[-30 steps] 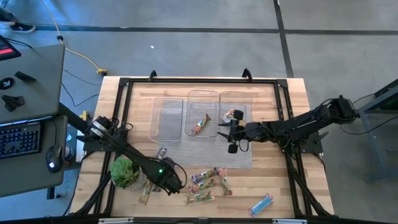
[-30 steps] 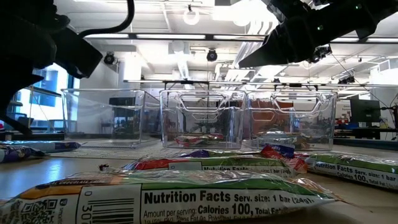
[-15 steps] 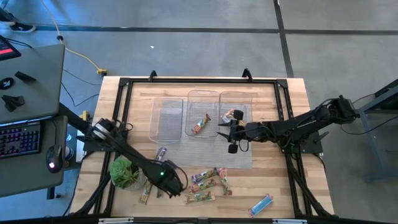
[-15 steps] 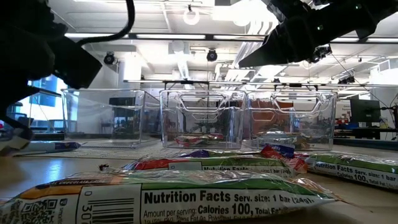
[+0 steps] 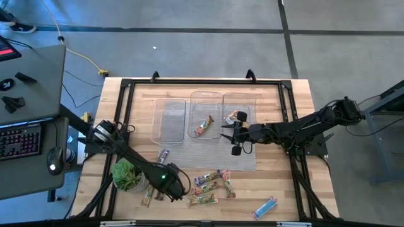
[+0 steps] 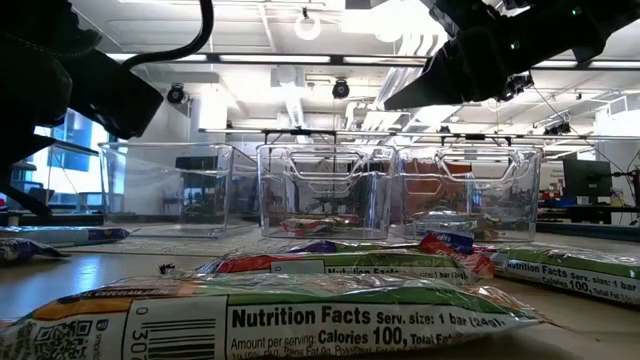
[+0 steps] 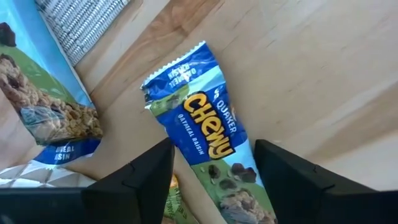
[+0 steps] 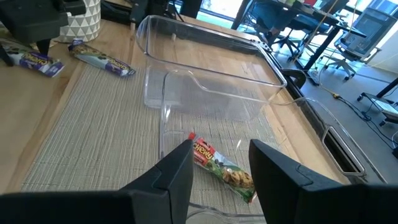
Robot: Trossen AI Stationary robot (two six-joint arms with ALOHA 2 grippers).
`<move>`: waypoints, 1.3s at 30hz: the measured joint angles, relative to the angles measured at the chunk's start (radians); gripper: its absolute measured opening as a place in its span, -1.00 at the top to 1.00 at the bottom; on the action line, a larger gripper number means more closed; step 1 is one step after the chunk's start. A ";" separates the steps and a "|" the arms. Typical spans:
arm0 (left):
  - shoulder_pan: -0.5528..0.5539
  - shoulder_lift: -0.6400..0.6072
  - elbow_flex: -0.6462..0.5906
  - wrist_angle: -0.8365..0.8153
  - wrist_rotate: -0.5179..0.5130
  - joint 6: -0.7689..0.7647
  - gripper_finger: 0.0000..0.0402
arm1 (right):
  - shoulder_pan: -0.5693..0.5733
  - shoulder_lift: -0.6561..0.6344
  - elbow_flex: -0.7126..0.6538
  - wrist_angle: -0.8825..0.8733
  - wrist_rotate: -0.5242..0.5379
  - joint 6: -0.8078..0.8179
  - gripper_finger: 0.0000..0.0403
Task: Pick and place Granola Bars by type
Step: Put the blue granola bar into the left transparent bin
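Down at the near-left part of the table, the left gripper [image 5: 169, 183] is lowered close to the wood, its arm reaching diagonally from the left edge past the potted plant [image 5: 126, 174]. Its wrist view shows the two dark fingers [image 7: 140, 180] spread apart with a blue Quaker Chewy bar [image 7: 202, 137] lying flat on the wood between them, not yet pinched. A second blue bar [image 7: 43, 106] lies just beside it, overlapping the edge of the woven grey mat [image 7: 81, 22].

The right gripper [image 5: 235, 140] hangs above the mat, its arm stretched almost straight across from the right edge of the table, just in front of the middle and right clear trays. Its fingers [image 8: 168, 180] are parted and hold nothing. Beyond them, the middle tray [image 5: 206, 101] holds one red-orange Chewy bar [image 8: 221, 168], and the left tray [image 8: 205, 71] stands behind it. The right tray [image 5: 247, 101] holds a bar [image 5: 238, 116] too, though its type cannot be told.

A cluster of green-yellow bars [image 5: 211, 187] lies near the front edge, right of the left gripper; one blue bar [image 5: 264, 206] sits well apart at the front right. A purple bar [image 5: 163, 154] rests on the mat's left border.
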 joint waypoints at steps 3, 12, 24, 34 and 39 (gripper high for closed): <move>0.000 0.000 0.000 0.004 -0.005 0.009 0.04 | 0.000 0.000 0.000 0.000 0.000 0.000 0.30; 0.002 -0.008 0.036 -0.054 -0.088 0.004 0.15 | 0.000 0.000 0.000 -0.001 0.000 0.000 0.30; 0.041 -0.019 0.335 -0.469 -0.345 0.038 0.15 | 0.000 0.000 0.000 -0.001 0.000 0.000 0.30; 0.014 0.011 0.240 -0.261 -0.132 -0.002 0.15 | 0.000 0.000 0.000 -0.001 0.000 0.000 0.30; -0.031 0.023 0.189 -0.225 -0.153 -0.057 0.15 | 0.000 0.000 0.000 0.000 -0.001 0.000 0.30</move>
